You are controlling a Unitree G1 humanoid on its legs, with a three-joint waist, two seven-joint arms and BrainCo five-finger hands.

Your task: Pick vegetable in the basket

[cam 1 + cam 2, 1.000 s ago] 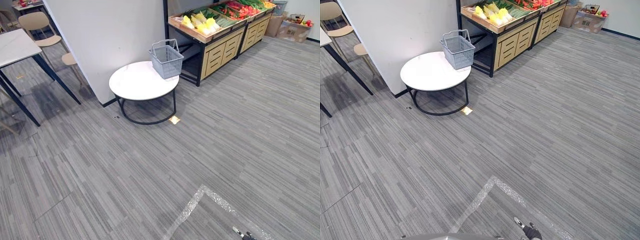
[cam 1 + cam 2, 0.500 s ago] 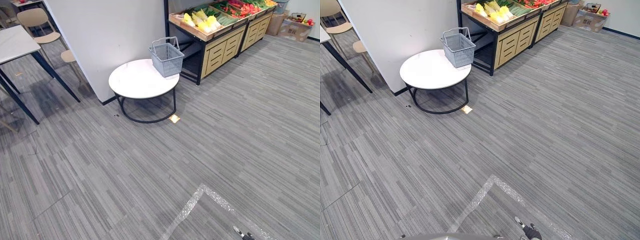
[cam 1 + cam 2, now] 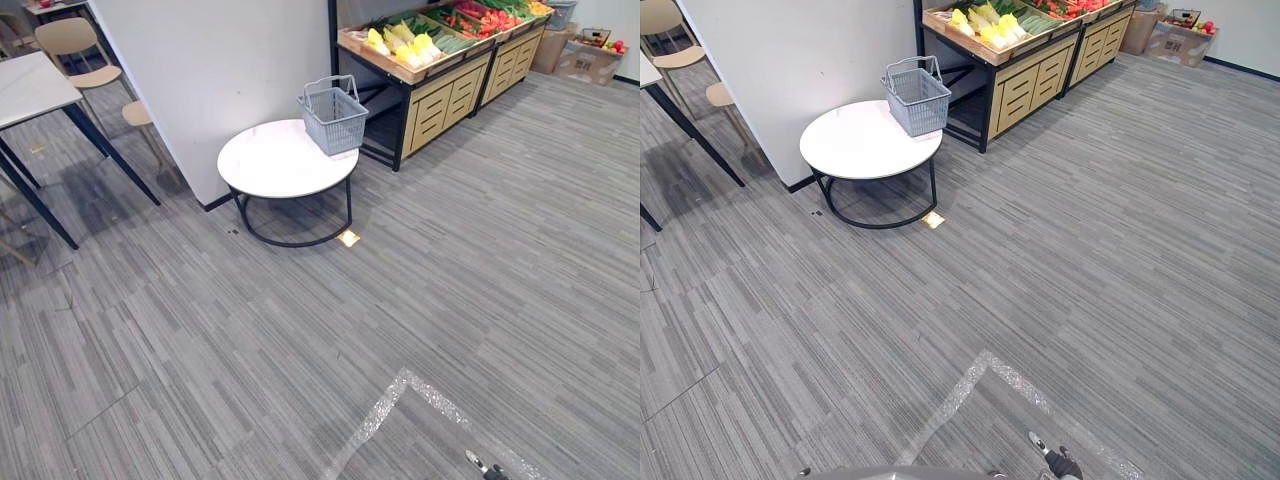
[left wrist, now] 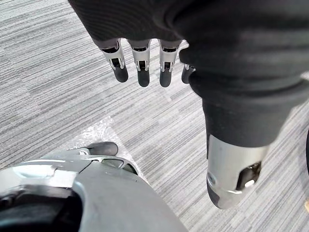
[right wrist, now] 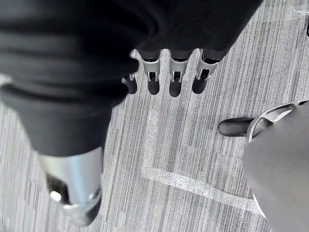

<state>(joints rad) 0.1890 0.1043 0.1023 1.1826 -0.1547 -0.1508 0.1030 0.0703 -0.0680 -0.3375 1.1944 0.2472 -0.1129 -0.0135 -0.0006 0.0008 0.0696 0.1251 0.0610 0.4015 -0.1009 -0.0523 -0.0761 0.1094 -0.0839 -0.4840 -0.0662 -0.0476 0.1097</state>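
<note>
Stage, as judged: approach, with no picking begun. The grey striped floor [image 3: 480, 260] lies open between the robot and the goods, crossed only by a taped corner line [image 3: 385, 415] near its feet, so there is ample room to walk forward. A white partition wall [image 3: 220, 70] bounds the route on the left. The wooden produce stand [image 3: 440, 95] runs along the far side, its drawer fronts facing the room. The round white bench [image 3: 275, 165] stands in the corner between wall and stand, just beside both, and its black ring base juts into the walkway. A small yellow tag [image 3: 348, 238] lies on the floor by that base. The grey wire basket [image 3: 335, 120] sits upright at the bench's far edge, nearest the stand, handles raised and apparently empty. The vegetables, pale yellow-green cabbages [image 3: 405, 42] nearest and red produce [image 3: 485, 18] farther along, lie in the stand's top trays, well apart from the robot. The left hand [image 4: 141, 63] and right hand [image 5: 175, 72] hang over the floor, fingers straight and empty. Next move, as judged: walk up to the stand, keeping right of the bench rim.
</note>
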